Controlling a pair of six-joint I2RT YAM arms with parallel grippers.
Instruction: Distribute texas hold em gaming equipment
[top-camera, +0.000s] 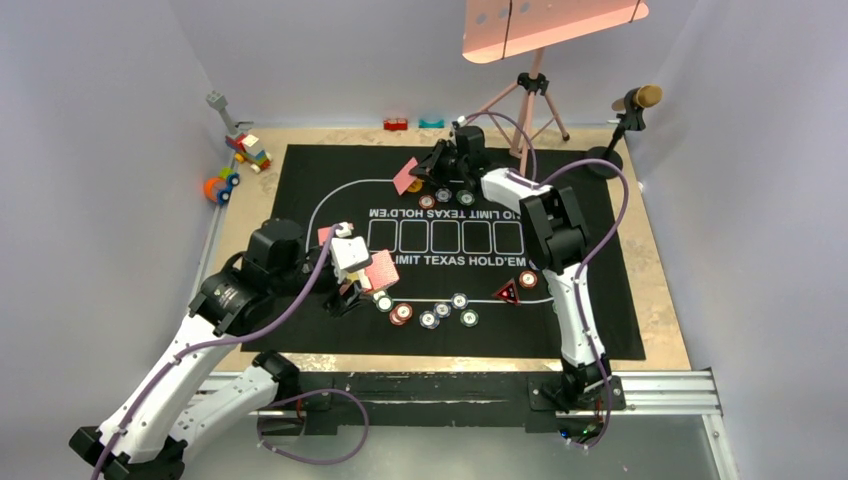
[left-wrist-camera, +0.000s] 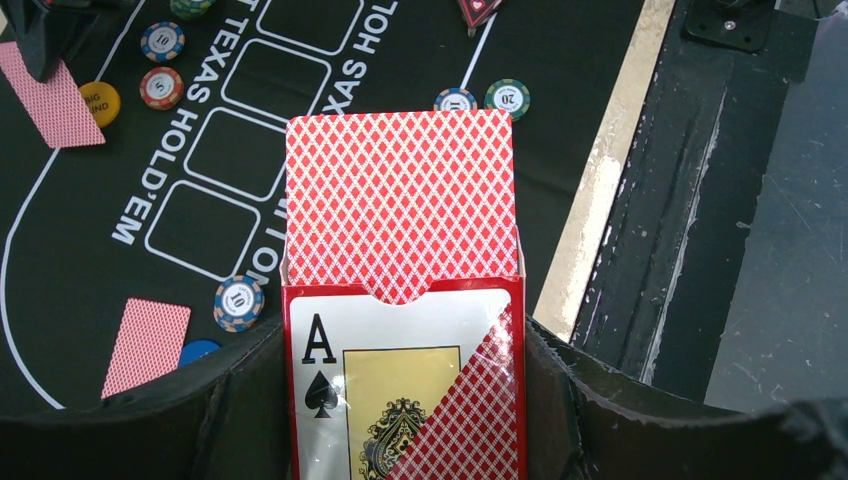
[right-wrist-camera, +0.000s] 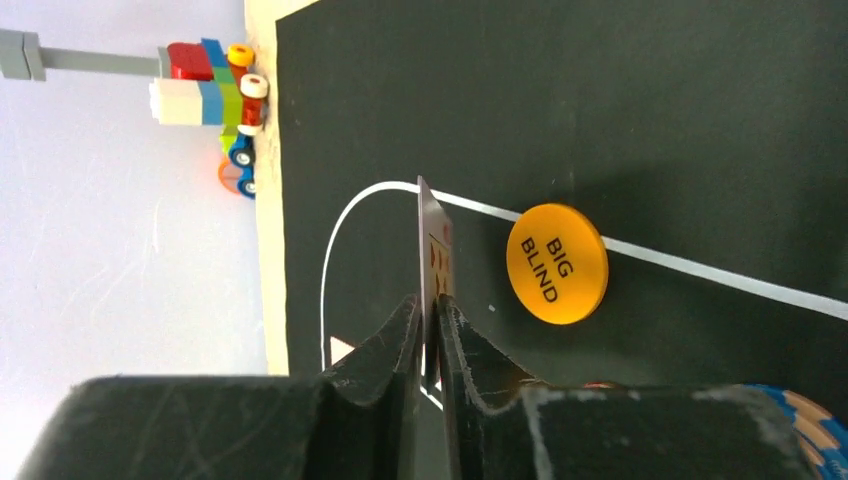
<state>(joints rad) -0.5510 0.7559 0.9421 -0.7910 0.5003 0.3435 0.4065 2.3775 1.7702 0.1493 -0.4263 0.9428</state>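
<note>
Right claw (right-wrist-camera: 430, 312), nearly closed, pinches one playing card (right-wrist-camera: 433, 235) edge-on, the orange button (right-wrist-camera: 557, 263) just beside my tips. Dealing, I judge; next, lower and release. Left claw (left-wrist-camera: 402, 345) clamps the deck box (left-wrist-camera: 490, 420).

On the mat (top-camera: 600, 320), a row of chips (top-camera: 429, 319) lies at the near side. The card box (top-camera: 380, 270) is at its left end and the marker (top-camera: 507, 292) near its right end. At the far side, a card (top-camera: 405, 177) is beside the button (right-wrist-camera: 556, 263).

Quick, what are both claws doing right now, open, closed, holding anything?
Left claw: closed on the card box.
Right claw: closed on one playing card.
</note>
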